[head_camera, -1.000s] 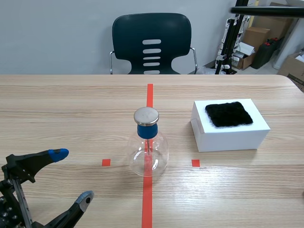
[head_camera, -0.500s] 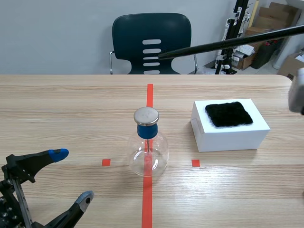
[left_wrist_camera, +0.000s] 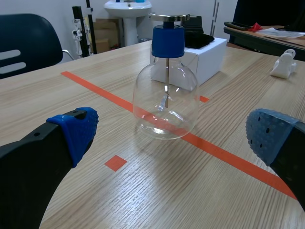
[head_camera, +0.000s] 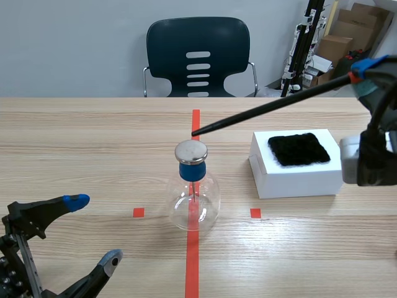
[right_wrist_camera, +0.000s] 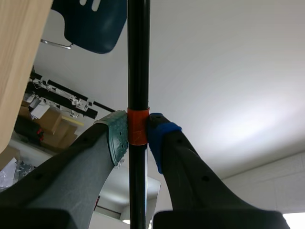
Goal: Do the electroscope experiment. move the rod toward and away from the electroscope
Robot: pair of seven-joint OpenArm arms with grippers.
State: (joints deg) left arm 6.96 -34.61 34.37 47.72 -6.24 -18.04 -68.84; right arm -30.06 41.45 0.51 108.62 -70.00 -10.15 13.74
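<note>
Long, thin black rod [head_camera: 273, 105] with an orange band: it is clenched at that band between the two pads of my right tool [right_wrist_camera: 137, 136], one grey-green and one blue. The tool is raised over the right edge of the tabletop [head_camera: 74, 143]. From there the rod slants down toward the middle of the tabletop. Its free tip hangs just above the electroscope's cap, on the side toward the far edge, with a small gap showing below it in the scene view. I cannot tell how far it stands from the cap in depth.

Electroscope [head_camera: 193, 198]: a clear, round-bellied glass flask closed by a blue stopper [head_camera: 191, 171] and topped by a flat, round metal disc [head_camera: 191, 151]. A thin stem hangs from the stopper inside the glass. It stands upright in the middle of the tabletop, on the orange-red centre line.

White rectangular box [head_camera: 298, 180]: it lies between the electroscope and the right edge, apart from the flask. A square of black furry cloth [head_camera: 298, 149] lies on its lid.

My left tool [head_camera: 94, 231]: it is released, with its blue-padded fingers spread wide and nothing between them. It sits low at the near left corner and faces the flask.

Dark blue-green plastic chair [head_camera: 197, 43]: it stands beyond the far edge, behind the centre line.
</note>
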